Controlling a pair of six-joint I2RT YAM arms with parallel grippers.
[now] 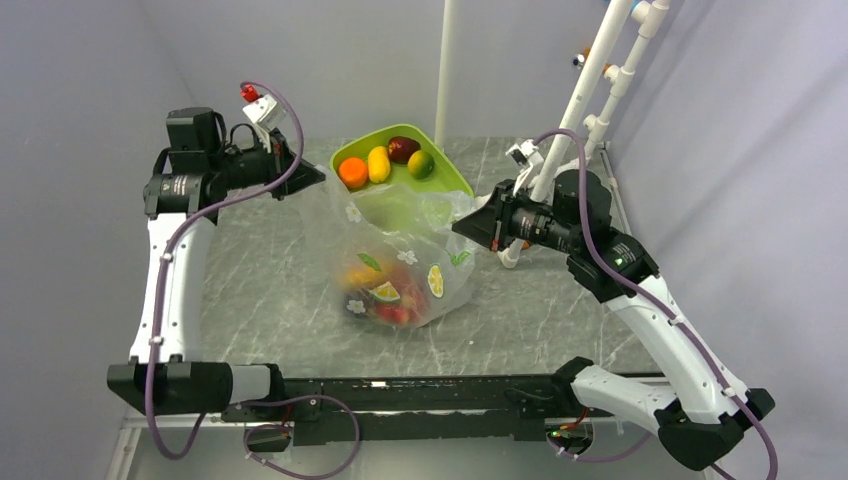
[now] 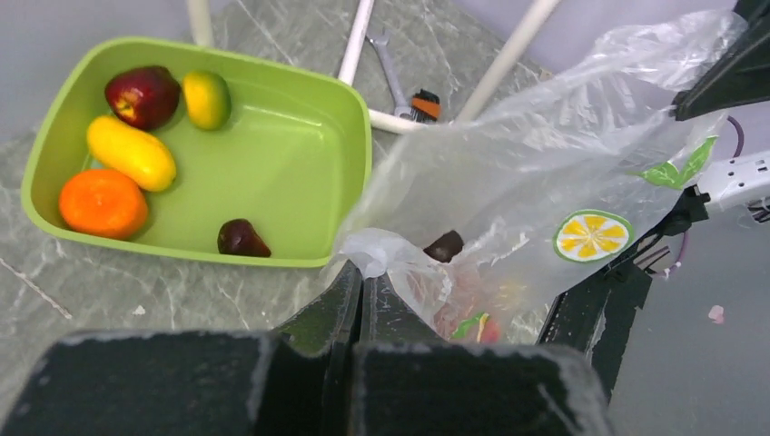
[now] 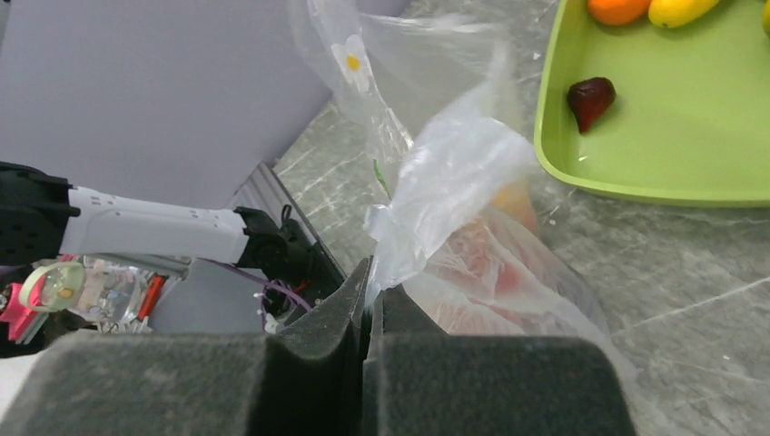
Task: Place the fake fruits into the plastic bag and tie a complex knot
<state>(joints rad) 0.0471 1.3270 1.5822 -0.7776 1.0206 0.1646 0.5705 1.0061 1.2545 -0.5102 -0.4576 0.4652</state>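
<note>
The clear plastic bag (image 1: 400,255) stands mid-table, printed with flowers and a lemon slice, several fake fruits (image 1: 385,295) showing red and orange at its bottom. My left gripper (image 2: 370,277) is shut on the bag's rim at its left side. On the right side my right gripper (image 3: 372,282) is shut on the bag (image 3: 454,173) rim too. The mouth is stretched between them, and no knot shows. More fake fruits lie in the green tray (image 1: 455,180): an orange (image 2: 103,202), a yellow oblong (image 2: 132,152), a maroon one (image 2: 143,95), a green-yellow one (image 2: 207,99) and a small dark one (image 2: 241,239).
White pipe frames (image 1: 600,90) stand at the back right, beside my right arm. A white pole (image 1: 444,70) rises behind the tray. A wrench (image 2: 399,82) lies by the pipes. Grey walls close in on the left, back and right.
</note>
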